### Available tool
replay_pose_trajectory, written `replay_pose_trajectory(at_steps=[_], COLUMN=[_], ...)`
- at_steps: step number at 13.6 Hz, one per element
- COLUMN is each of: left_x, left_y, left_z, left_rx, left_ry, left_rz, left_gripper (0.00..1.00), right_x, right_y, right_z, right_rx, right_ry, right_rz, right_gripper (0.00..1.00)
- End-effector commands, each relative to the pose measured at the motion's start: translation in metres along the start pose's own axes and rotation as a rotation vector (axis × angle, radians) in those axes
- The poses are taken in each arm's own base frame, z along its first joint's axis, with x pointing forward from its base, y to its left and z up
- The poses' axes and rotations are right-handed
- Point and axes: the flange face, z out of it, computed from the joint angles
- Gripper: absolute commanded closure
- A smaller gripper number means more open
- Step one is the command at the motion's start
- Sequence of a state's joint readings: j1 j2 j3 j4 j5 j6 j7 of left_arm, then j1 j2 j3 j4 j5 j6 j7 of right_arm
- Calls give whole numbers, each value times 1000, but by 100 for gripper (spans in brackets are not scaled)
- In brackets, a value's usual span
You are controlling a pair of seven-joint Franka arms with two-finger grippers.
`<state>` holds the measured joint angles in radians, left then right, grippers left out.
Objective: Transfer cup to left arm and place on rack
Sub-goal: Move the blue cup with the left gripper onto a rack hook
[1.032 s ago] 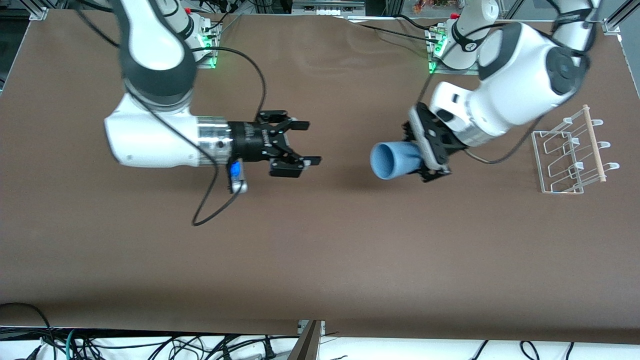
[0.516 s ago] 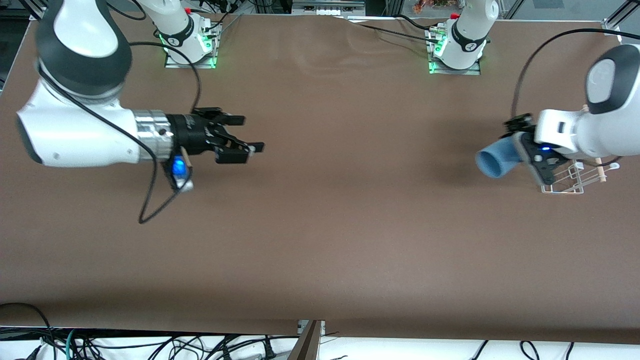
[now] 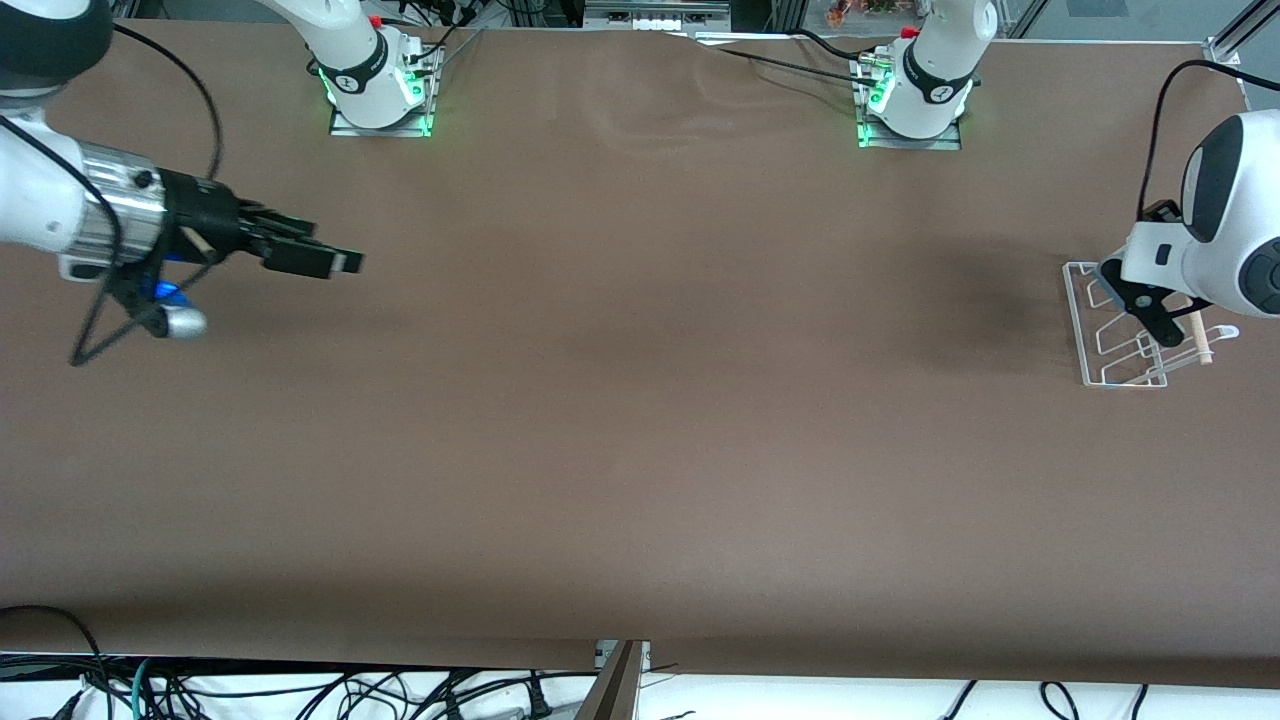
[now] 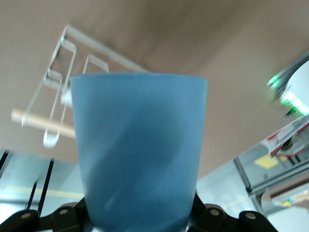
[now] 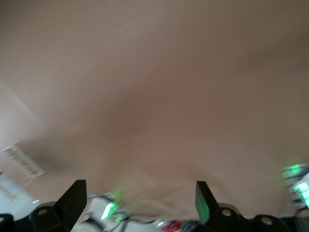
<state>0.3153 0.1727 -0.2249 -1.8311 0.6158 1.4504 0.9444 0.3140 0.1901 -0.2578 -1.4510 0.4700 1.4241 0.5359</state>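
— Looking at the left wrist view, what do you have in hand?

— Your left gripper (image 4: pixel 140 220) is clamped on the cup (image 4: pixel 139 150). The light-blue tumbler fills most of that view, its base seated between the black fingers and its wide rim pointing away from the wrist.

— Where is the cup relative to the rack?

— It is in the air over the rack (image 3: pixel 1115 325), which sits at the left arm's end of the table (image 3: pixel 640 420). In the left wrist view the rack's wire frame and wooden dowel (image 4: pixel 41 123) show past the cup's rim. From the front view the cup itself is hidden by the left arm (image 3: pixel 1215 235), whose white wrist block hangs above the rack.

— And your other arm?

— The right arm (image 3: pixel 45 190) is moving back over its own end of the table. The right gripper (image 3: pixel 325 255) holds nothing, and its two fingers (image 5: pixel 72 198) stand spread apart in the right wrist view, with mostly brown table surface between them.
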Motion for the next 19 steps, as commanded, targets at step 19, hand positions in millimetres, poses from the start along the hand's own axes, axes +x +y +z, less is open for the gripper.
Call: replay_pose_trajectory(at_steps=[19], left_x=[37], left_y=[98], left_z=[146], left_rx=[424], left_ry=[-684], left_rz=[449], left_gripper=[100], right_x=[15], right_y=[0], right_z=[-11], right_rx=[-444], right_ry=[376], right_rz=[-459], right_gripper=[1])
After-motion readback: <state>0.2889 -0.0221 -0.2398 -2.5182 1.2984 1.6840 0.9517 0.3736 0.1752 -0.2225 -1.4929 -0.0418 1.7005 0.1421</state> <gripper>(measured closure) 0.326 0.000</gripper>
